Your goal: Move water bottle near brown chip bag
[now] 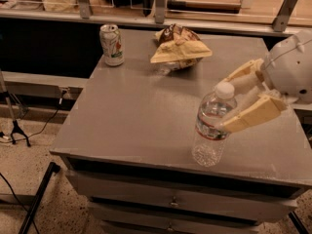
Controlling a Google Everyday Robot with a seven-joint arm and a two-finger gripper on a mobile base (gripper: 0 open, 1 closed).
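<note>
Bottle: clear ribbed plastic water bottle (pixel 210 128), white cap, red-banded white label, print unreadable; tilted at the front right of the grey matte worktop (pixel 131 111).
Gripper: beige two-finger gripper (pixel 223 104) clasping the bottle's upper half.
Bag: wrinkly brown foil chip bag (pixel 179 50), tan front, at the rear, well apart.
Can: white-green soda can (pixel 111 44), rear left.

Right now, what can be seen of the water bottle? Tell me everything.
The water bottle is clear ribbed plastic with a white cap and a white label with a red band. It leans, cap toward the right, near the front right of the grey table. The gripper is closed on its upper half, one finger across the front at label height and the other behind the neck. Whether its base rests on the table or just clears it cannot be told.
</note>
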